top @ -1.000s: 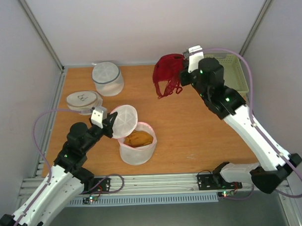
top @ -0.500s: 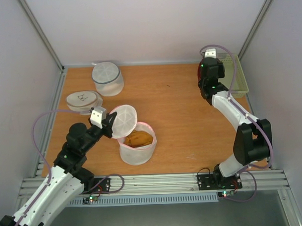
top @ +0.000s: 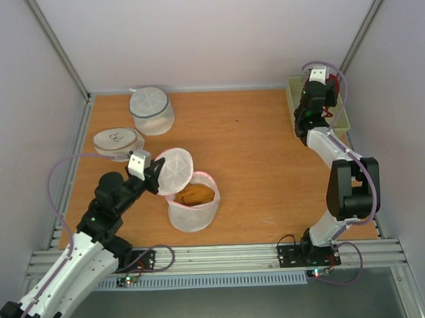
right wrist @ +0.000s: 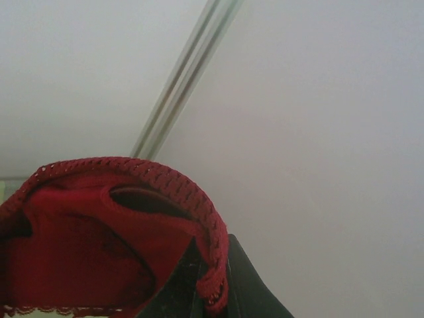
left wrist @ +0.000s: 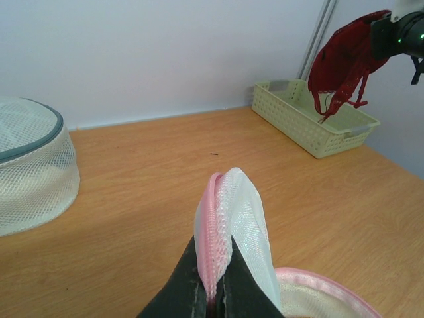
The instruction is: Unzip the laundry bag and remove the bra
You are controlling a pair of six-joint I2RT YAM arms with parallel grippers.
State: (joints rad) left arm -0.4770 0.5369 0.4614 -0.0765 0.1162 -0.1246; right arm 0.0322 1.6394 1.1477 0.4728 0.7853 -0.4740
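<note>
Bra [left wrist: 346, 61] hangs long-axis vertical from right pincer [right wrist: 213, 291] above basket [left wrist: 311, 126].

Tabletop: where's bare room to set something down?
Free: the wide middle, from the laundry bag across to the basket. Crowded: left side, where the grey-banded bag, flat bag and left gripper holding the lid sit close.

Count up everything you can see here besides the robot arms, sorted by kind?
Round mesh laundry bags: 3 (pink-banded bag, grey-banded bag, flat bag)
Garments: 2 (red lace bra hanging above the basket, orange garment inside the pink-banded bag)
Plastic basket: 1
Total: 6
</note>
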